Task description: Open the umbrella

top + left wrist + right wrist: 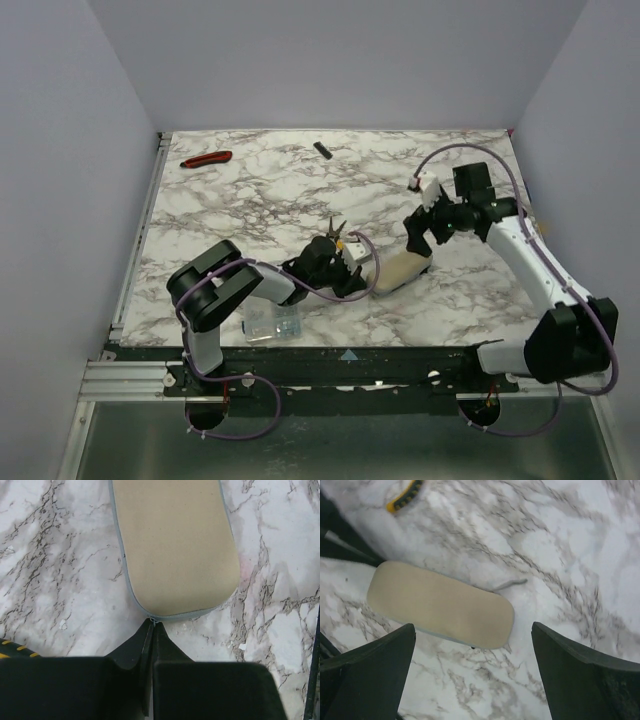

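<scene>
The umbrella (pixel 175 545) lies packed flat on the marble table (pixel 60 580) — a cream oblong capsule with a grey seam. The left gripper (pixel 152 625) is closed tight, its tips touching the capsule's rounded end straight ahead of them. Whether they pinch anything at the seam is too small to tell. The right gripper (pixel 472 626) hangs spread wide above the capsule — clear of it, the capsule below and just ahead of its fingers. Yellow-handled pliers (pixel 406 496) lie farther beyond them.
</scene>
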Available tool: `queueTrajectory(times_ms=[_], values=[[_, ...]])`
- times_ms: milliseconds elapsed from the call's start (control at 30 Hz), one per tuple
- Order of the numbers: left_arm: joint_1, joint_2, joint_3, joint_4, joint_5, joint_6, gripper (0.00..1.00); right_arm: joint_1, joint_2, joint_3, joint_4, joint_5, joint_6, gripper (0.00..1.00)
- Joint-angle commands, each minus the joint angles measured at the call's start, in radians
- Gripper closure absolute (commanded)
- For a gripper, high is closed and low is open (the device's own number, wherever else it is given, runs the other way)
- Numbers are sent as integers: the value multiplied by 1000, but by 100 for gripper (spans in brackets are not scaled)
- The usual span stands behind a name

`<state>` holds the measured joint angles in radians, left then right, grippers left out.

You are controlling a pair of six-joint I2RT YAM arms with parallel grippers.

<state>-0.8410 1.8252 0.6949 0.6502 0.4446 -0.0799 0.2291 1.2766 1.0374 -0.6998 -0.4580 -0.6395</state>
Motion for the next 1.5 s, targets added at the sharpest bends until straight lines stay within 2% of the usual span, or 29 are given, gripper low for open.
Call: queueTrajectory(times_ms=[0, 100, 167, 367, 567, 733, 767, 900, 1067, 1233, 1333, 1467], values=[[-40, -11, 4, 32, -40, -19, 100, -158, 195, 215, -174, 84, 518, 0], [-57, -2, 22, 20, -64, -38, 100, -274, 346, 342, -297, 0, 668, 0], [-69, 4, 36, 14, -77, -43, 100, -309, 389, 358, -339, -73, 736, 0], [-100, 29, 83, -9, -112, -48, 100, -311, 362, 208, -358, -184, 811, 0], [-117, 49, 112, -20, -114, -54, 100, -309, 354, 75, -307, -182, 833, 0], [-125, 54, 106, -13, -98, -51, 100, -295, 392, 12, -189, -166, 854, 3], [-128, 54, 104, -9, -94, -48, 100, -293, 401, 9, -166, -168, 859, 5], [-136, 53, 104, -20, -72, -47, 100, -290, 454, 18, -106, -182, 831, 26], [-138, 39, 87, -30, -65, -44, 100, -289, 516, 31, -109, -151, 746, 47], [-121, 17, 38, -21, -71, -34, 100, -290, 563, 63, -131, -178, 610, 74], [-117, 1, 16, -18, -74, 0, 100, -289, 595, 87, -161, -199, 531, 87], [-105, 0, 20, -21, -84, 24, 100, -282, 639, 115, -196, -216, 438, 97]])
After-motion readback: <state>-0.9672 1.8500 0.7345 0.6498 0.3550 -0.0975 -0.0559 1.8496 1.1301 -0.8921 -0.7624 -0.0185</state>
